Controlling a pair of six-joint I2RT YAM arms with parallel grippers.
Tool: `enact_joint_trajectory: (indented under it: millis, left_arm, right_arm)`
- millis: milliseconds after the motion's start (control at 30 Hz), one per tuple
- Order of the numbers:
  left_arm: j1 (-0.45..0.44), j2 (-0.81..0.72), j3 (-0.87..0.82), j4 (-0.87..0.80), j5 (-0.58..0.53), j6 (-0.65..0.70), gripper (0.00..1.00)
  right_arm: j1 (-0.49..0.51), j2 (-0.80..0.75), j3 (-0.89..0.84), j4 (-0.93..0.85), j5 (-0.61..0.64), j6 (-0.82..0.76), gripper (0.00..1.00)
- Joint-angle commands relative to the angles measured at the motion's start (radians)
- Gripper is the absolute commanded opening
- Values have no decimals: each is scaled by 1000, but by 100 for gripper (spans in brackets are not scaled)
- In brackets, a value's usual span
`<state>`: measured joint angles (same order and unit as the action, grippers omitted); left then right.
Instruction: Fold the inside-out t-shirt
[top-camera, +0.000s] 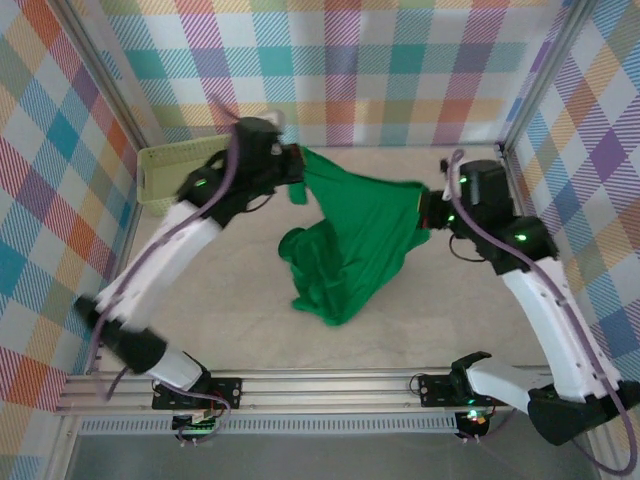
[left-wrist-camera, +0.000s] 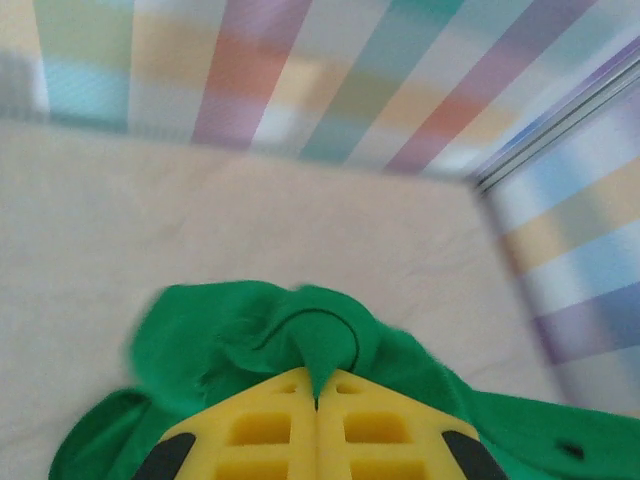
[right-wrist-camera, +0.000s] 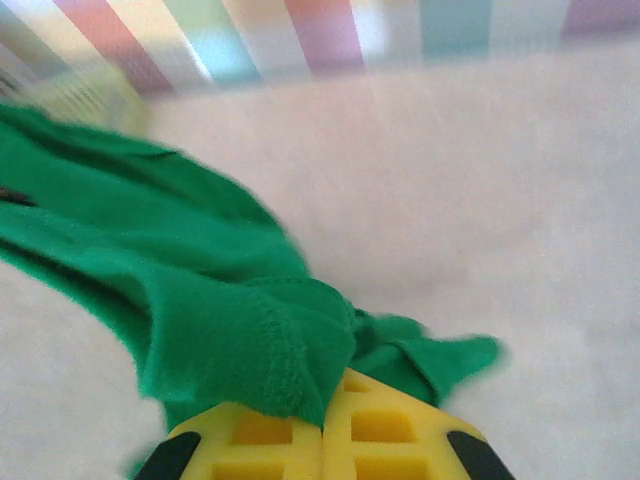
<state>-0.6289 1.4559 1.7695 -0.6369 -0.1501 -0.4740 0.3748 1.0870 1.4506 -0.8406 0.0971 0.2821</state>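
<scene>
shirt: the inside-out t-shirt (top-camera: 350, 245) hangs as a green swag between the two arms, with its lower part bunched on the table (top-camera: 430, 320) near the middle.
left gripper: the left gripper (left-wrist-camera: 317, 385) is clenched on a fold at the shirt's far-left end, close to the basket (top-camera: 170, 178).
right gripper: the right gripper (right-wrist-camera: 325, 405) is clamped on a stitched hem at the shirt's right end, a little nearer than the left one.
long axis: the stretched top edge runs from far left to right, slanting toward the near side.
coming move, as i judge it: the cloth lies between and below both grips. each arm holds its own end, so neither is nearer. spreading the arms apart should open it flat.
</scene>
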Motion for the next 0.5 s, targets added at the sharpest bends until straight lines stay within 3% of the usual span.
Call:
enact_joint_trajectory:
  millis: [0, 100, 200, 467]
  left_arm:
    - [-16, -212, -123, 187, 5, -67, 0]
    - [-31, -280, -128, 160, 19, -70, 0]
    - [-31, -295, -158, 107, -10, -69, 0]
    - [-31, -183, -353, 15, -111, -68, 0]
  right_arm:
    - [1, -7, 217, -143, -33, -70, 0]
    - [1, -6, 334, -168, -91, -72, 0]
    - [1, -7, 320, -167, -133, -49, 0]
    - [4, -7, -178, 13, -208, 55, 0]
